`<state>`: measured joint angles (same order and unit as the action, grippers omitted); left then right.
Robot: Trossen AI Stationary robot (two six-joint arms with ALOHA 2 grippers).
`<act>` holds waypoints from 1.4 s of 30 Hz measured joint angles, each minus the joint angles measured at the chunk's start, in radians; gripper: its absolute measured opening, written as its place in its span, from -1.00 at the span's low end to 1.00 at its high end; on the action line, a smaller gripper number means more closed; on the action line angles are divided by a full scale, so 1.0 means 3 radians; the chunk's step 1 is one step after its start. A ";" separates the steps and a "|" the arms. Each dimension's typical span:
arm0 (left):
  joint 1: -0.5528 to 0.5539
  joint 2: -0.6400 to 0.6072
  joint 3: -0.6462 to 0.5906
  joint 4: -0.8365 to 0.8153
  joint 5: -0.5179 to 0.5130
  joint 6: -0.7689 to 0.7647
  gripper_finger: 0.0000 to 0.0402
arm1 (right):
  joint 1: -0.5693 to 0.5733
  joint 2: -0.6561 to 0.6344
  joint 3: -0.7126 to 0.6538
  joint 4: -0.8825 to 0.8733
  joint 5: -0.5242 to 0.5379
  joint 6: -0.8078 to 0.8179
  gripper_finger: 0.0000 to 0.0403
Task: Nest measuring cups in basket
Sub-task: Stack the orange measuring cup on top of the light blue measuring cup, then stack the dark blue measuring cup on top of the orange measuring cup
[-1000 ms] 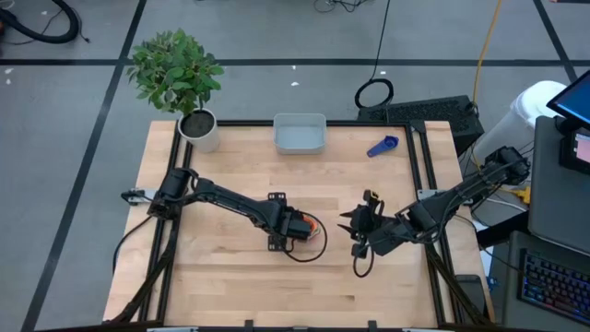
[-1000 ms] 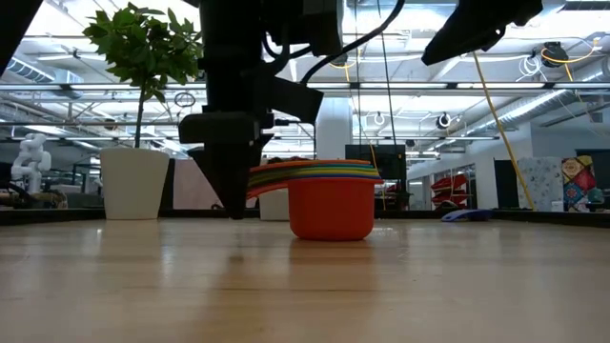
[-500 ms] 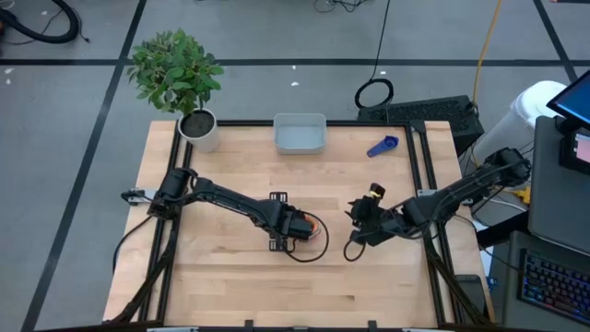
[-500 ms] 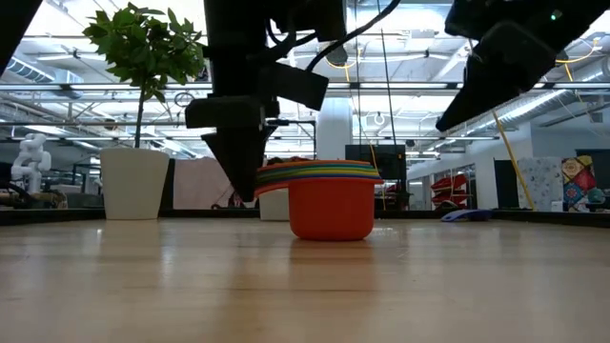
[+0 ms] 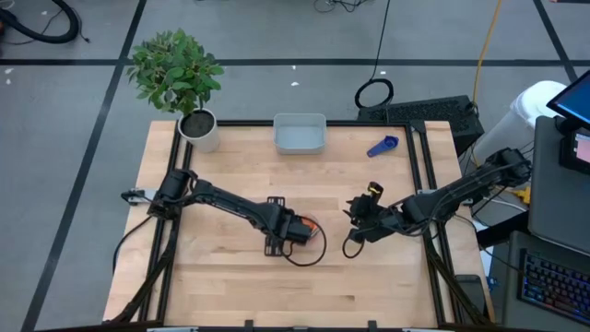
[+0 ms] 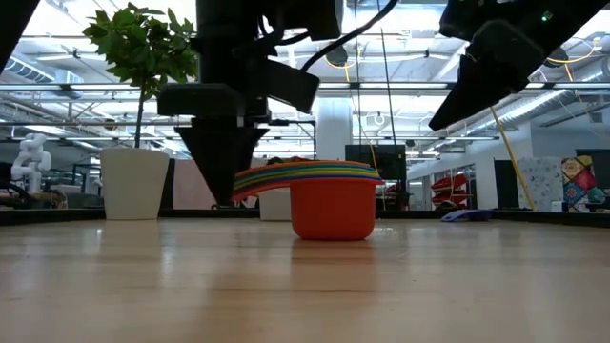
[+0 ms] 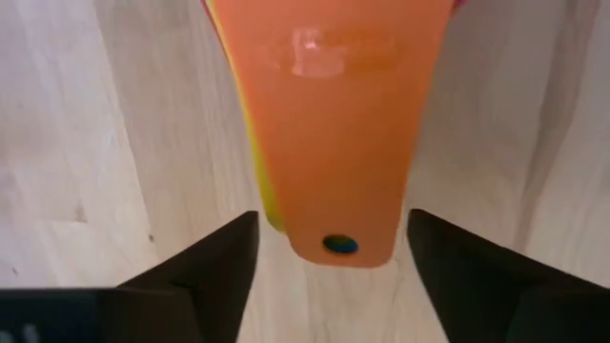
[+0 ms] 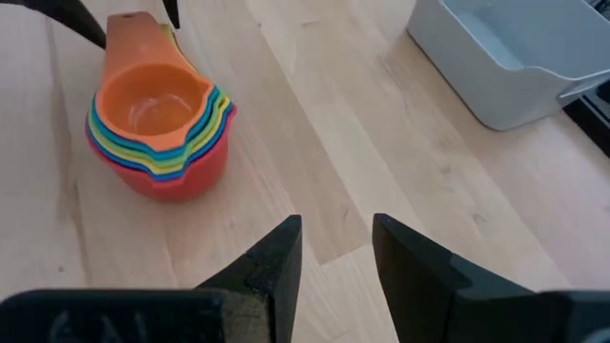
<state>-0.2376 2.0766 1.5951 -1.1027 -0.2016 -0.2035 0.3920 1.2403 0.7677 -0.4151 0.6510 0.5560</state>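
A nested stack of measuring cups (image 5: 310, 226), red on the outside and orange innermost, stands on its base mid-table (image 6: 331, 202) (image 8: 157, 124). Its fanned handles point toward my left gripper (image 5: 299, 228). That gripper is open and low, with a finger on each side of the orange top handle (image 7: 334, 143) and a thin gap on both sides. My right gripper (image 5: 354, 216) (image 8: 334, 238) is open, raised to the right of the stack. One dark blue cup (image 5: 383, 146) lies alone near the far right. The pale grey-blue basket (image 5: 300, 135) sits at the far edge.
A white plant pot (image 5: 201, 129) with a leafy plant stands at the far left corner. Bare wood lies between the stack and the basket (image 8: 505, 57). A monitor and keyboard sit off the table's right side.
My right gripper has lowered toward the table and moved toward the far edge, staying right of the stack. My left gripper has shifted slightly toward the table's left, along the handles. The stack has stayed in place.
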 joint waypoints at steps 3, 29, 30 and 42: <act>-0.0007 -0.0001 0.0000 -0.0017 -0.0029 -0.0029 0.53 | 0.0000 -0.0037 0.0000 -0.0001 0.0008 -0.0013 -0.38; -0.0225 -0.1266 0.0004 -0.0589 -0.0497 -0.0738 0.77 | -0.1851 -0.0057 -0.0075 -0.0391 -0.0317 -0.0716 -0.37; -0.0248 -0.1336 0.0004 -0.0548 -0.0500 -0.0747 0.76 | -0.1978 -0.0057 -0.0075 -0.0375 -0.0371 -0.0761 -0.37; -0.0559 -0.1853 0.0003 0.0127 -0.0561 -0.0692 0.57 | -0.3146 -0.0033 0.0036 -0.0165 -0.1045 -0.1216 -0.37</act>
<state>-0.4053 1.5208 1.5959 -1.0647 -0.3699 -0.4112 -0.5519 1.2305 0.7785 -0.4645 0.3374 0.1912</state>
